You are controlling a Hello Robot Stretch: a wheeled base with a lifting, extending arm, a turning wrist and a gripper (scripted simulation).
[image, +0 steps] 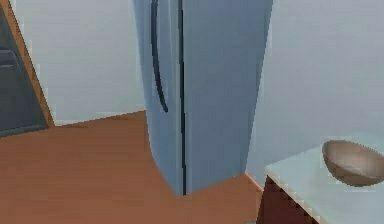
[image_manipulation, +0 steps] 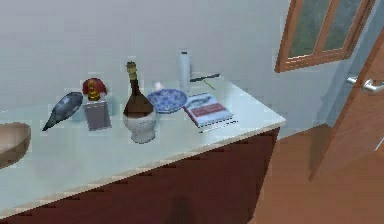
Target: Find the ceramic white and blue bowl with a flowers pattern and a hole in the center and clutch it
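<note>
Forward view: grey-blue fridge (image: 205,80) at centre, brown bowl (image: 352,160) on the counter corner at right. Arm side view, along the countertop (image_manipulation: 90,160): grey object (image_manipulation: 62,110), small box (image_manipulation: 96,110), dark bottle (image_manipulation: 137,95), then the white and blue bowl (image_manipulation: 168,99) just beside it, book (image_manipulation: 209,112). Gripper state: cannot tell.

The tall blue-grey refrigerator (image: 205,80) looks like smooth metal with a soft sheen. The reddish-brown floor (image: 80,170) reads as polished wood. The pale, stone-like countertop (image_manipulation: 90,165) is smooth and matt, and it sits over a dark red-brown wooden cabinet front (image_manipulation: 170,190). The dark brown glass bottle (image_manipulation: 137,103) is glossy. At its two o'clock the white and blue patterned ceramic bowl (image_manipulation: 167,99) looks glazed. At the bowl's four o'clock lies a flat paper-covered book (image_manipulation: 208,112). The orange-brown window frame (image_manipulation: 325,35) looks like matt wood.
</note>
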